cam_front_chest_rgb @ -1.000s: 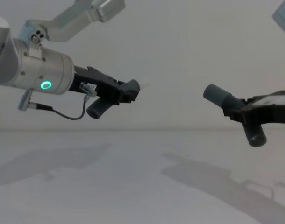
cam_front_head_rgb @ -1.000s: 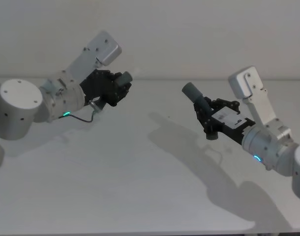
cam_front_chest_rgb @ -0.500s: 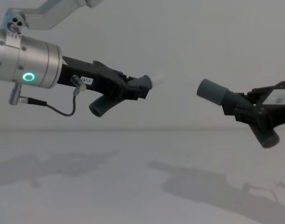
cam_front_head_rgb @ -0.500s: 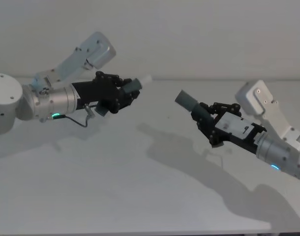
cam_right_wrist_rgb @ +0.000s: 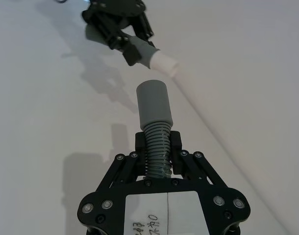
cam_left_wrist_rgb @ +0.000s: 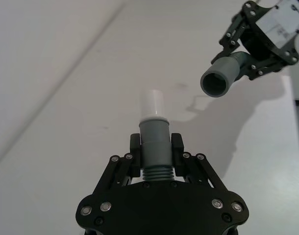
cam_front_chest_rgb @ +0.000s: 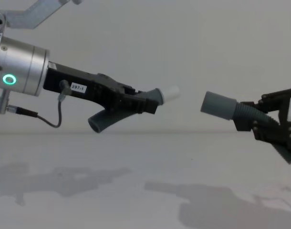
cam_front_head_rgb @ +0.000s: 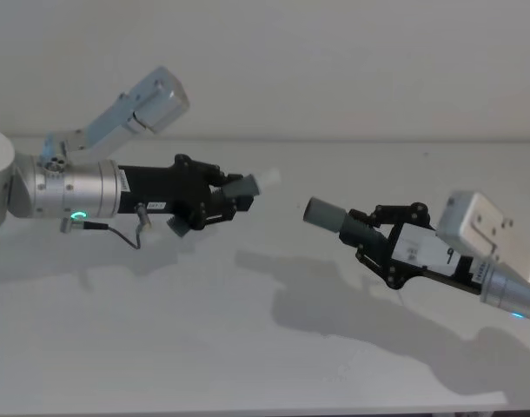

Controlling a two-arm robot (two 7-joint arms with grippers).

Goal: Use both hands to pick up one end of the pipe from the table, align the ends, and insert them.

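Both pipe pieces hang in the air above the white table (cam_front_head_rgb: 204,347). My left gripper (cam_front_head_rgb: 223,200) is shut on the ribbed hose piece with the narrow white tube tip (cam_front_head_rgb: 268,181), which points right. My right gripper (cam_front_head_rgb: 370,238) is shut on the ribbed hose (cam_right_wrist_rgb: 157,142) of the other piece, whose wide grey collar (cam_front_head_rgb: 322,212) points left. The two ends face each other across a small gap, the collar slightly lower. In the chest view the white tip (cam_front_chest_rgb: 171,92) and the collar (cam_front_chest_rgb: 218,105) are nearly level. The left wrist view looks along the tip (cam_left_wrist_rgb: 153,104) toward the collar's open mouth (cam_left_wrist_rgb: 218,82).
The left piece's free lower end (cam_front_chest_rgb: 99,123) curves down under the left gripper. A thin black cable (cam_front_chest_rgb: 45,119) loops below the left wrist with its green ring (cam_front_chest_rgb: 10,79). Arm shadows (cam_front_head_rgb: 334,304) lie on the table, and a plain wall stands behind.
Both arms have swung inward and levelled out. The white tip and the grey collar now point at each other and are closer together than before.
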